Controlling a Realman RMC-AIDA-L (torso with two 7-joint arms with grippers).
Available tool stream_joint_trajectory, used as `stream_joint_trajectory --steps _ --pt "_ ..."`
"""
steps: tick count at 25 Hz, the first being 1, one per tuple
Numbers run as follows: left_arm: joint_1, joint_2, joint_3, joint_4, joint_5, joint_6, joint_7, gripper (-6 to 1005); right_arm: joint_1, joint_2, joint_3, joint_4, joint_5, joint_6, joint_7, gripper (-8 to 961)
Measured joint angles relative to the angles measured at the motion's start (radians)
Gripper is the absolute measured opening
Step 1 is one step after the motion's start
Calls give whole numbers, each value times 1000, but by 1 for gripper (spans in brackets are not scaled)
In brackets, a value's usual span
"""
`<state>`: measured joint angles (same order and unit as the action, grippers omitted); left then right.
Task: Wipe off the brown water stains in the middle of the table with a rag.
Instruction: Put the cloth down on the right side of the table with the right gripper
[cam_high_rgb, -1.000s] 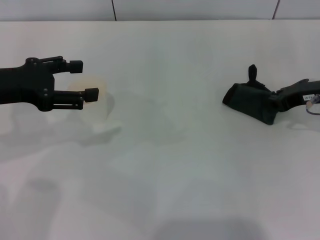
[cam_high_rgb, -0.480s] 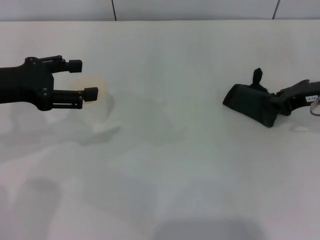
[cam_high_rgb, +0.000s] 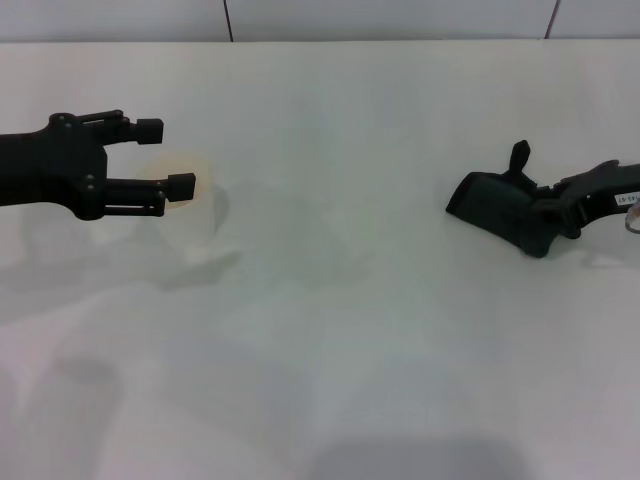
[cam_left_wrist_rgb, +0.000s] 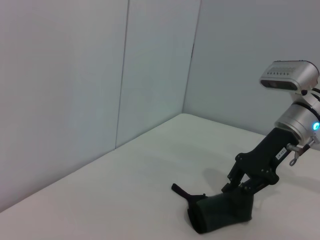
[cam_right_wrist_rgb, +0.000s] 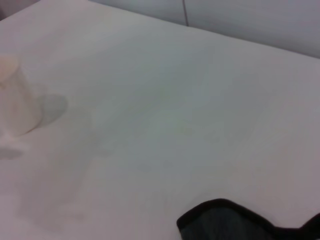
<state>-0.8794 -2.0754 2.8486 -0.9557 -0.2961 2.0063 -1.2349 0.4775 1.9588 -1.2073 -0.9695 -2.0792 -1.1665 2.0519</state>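
A dark rag (cam_high_rgb: 500, 208) lies bunched on the white table (cam_high_rgb: 330, 340) at the right, with my right gripper (cam_high_rgb: 556, 210) shut on its outer end. From the left wrist the same rag (cam_left_wrist_rgb: 220, 216) shows under the right gripper (cam_left_wrist_rgb: 241, 187). A corner of the rag (cam_right_wrist_rgb: 235, 224) fills the near edge of the right wrist view. My left gripper (cam_high_rgb: 166, 157) hovers open at the left with nothing between its fingers. No brown water stains show in any view; the middle of the table carries only faint pale streaks.
A white cup (cam_high_rgb: 195, 205) with a faint orange tint stands beneath the tips of the left gripper's fingers; the cup (cam_right_wrist_rgb: 15, 102) also shows in the right wrist view. A grey panelled wall (cam_high_rgb: 400, 18) runs along the table's far edge.
The right gripper and the rag have shifted slightly to the right, and the rag's upright flap moved with them. The left arm has not moved.
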Motion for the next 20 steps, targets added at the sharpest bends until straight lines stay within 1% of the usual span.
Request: stream_joint_trajectory --steps 1,9,15,20 --pt "0 0 0 0 0 0 0 892 0 0 0 0 0 -2 -2 144" --pt "-1 0 0 0 0 -1 0 892 -8 5 0 -13 5 -33 -47 365" --pt "0 -1 0 1 0 -1 0 892 -46 26 0 -85 13 -36 -90 531" --pt "2 -2 0 1 1 5 -1 892 -57 30 10 -104 15 -55 -117 726"
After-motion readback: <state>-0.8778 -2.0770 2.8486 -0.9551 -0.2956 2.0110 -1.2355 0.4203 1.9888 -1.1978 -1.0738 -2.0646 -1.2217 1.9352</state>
